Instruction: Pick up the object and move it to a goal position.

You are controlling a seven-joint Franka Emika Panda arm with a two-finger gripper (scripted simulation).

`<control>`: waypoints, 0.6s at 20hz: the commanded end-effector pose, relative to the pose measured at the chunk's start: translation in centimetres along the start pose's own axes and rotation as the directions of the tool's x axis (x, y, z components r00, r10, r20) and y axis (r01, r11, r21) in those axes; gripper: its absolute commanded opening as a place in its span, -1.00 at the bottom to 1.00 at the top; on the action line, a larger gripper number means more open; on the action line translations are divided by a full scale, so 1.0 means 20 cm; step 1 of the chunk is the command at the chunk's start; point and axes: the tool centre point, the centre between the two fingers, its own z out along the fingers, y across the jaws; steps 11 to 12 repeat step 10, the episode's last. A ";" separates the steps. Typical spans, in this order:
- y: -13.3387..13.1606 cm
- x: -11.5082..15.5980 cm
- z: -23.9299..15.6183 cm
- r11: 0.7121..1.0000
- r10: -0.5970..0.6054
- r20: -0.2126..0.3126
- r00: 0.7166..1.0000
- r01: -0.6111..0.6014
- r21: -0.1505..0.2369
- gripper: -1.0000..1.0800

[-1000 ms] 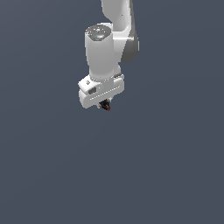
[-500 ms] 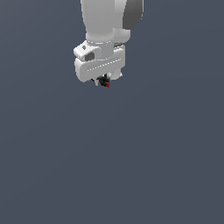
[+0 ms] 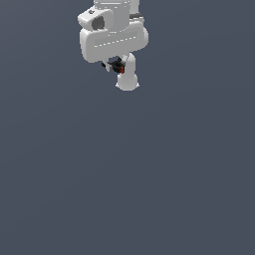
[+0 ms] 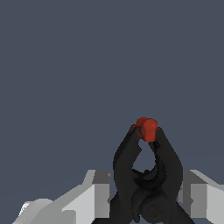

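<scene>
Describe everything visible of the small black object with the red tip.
The black object looks like a small clamp: two dark, matte prongs curve up from a rounded body and meet at a red tip, leaving a teardrop gap between them. It sits between the grey fingers of the white gripper, which appears closed on it. In the exterior view it is a tiny dark shape under the gripper body, held in the air against the plain grey background.

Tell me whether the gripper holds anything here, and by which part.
The gripper holds the black object by its lower body, pinched between the two fingers; the arms and red tip stick out beyond them.
</scene>
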 end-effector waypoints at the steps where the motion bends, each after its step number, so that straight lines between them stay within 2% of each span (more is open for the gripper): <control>1: -0.02 -0.03 -0.07 1.000 0.000 0.001 1.000 0.000 0.001 -1.00; 12: -0.03 -0.06 -0.17 1.000 0.001 0.001 1.000 -0.001 0.000 -1.00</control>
